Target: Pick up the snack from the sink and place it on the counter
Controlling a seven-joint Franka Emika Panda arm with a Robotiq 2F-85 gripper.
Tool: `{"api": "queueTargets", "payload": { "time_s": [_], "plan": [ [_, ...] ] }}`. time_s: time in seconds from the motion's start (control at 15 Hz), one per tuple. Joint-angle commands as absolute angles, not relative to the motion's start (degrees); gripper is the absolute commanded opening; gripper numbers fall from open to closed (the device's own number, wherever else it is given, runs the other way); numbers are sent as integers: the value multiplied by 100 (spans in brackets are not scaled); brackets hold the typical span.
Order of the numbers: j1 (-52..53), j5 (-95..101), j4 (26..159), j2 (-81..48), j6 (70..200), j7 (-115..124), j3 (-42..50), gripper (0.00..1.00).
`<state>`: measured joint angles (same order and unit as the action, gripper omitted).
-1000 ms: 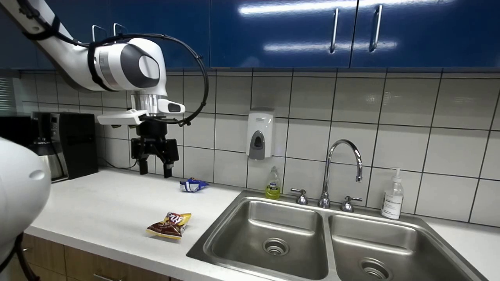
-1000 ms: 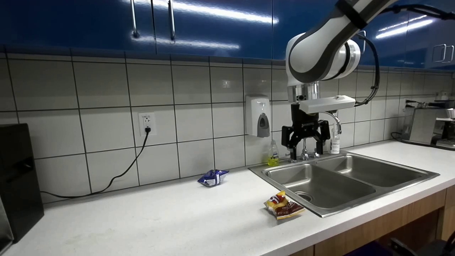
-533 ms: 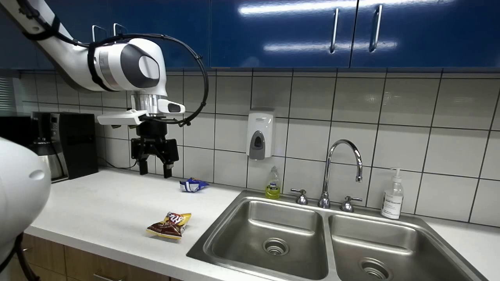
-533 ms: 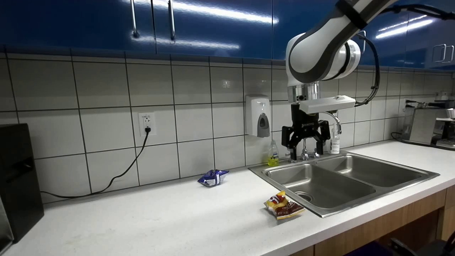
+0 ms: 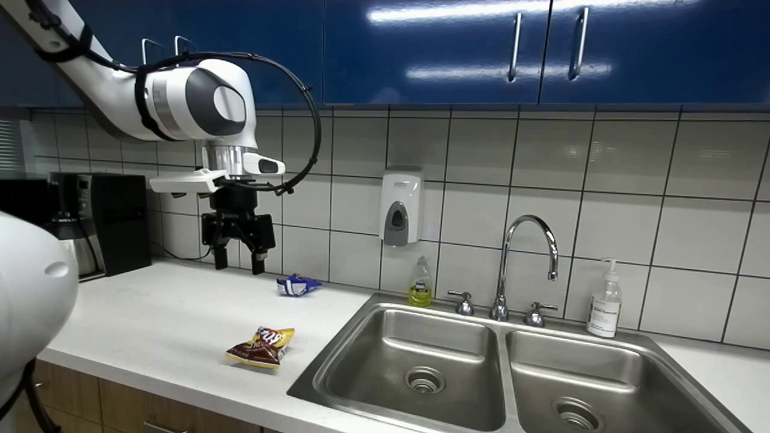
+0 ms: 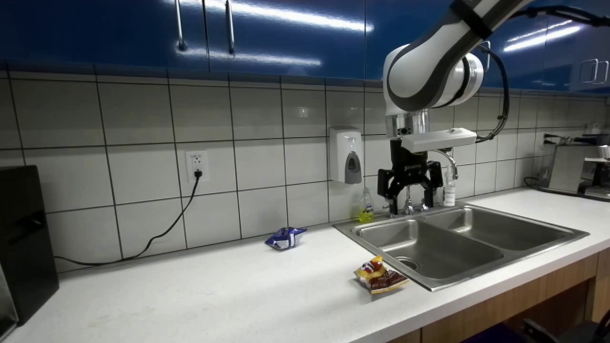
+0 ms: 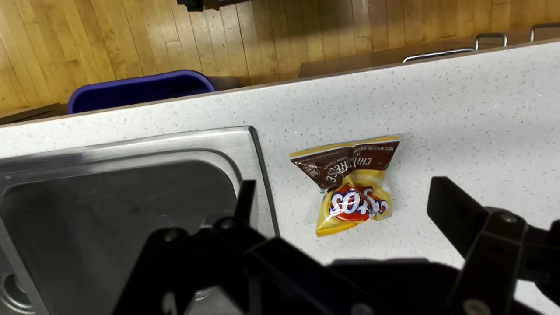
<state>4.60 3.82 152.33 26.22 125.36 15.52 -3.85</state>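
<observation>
Snack (image 6: 381, 277) lay on the counter (image 6: 200, 295); in an exterior view the gripper (image 6: 411, 204) hung higher and rightward, jaws spread wide, holding nothing; the sink (image 6: 462, 237) stretched farther right. Placing looked finished, perhaps only withdrawal left.

The snack (image 7: 353, 197) looks glossy, the sink (image 5: 505, 367) satiny metal.
</observation>
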Motion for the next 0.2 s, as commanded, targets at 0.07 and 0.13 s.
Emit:
{"api": "queueTargets", "payload": {
  "time_s": [0.07, 0.13],
  "plan": [
    [345, 319, 15228, 2627, 12528, 1500, -497, 100],
    [345, 319, 15228, 2627, 12528, 1500, -497, 100]
  ]
}}
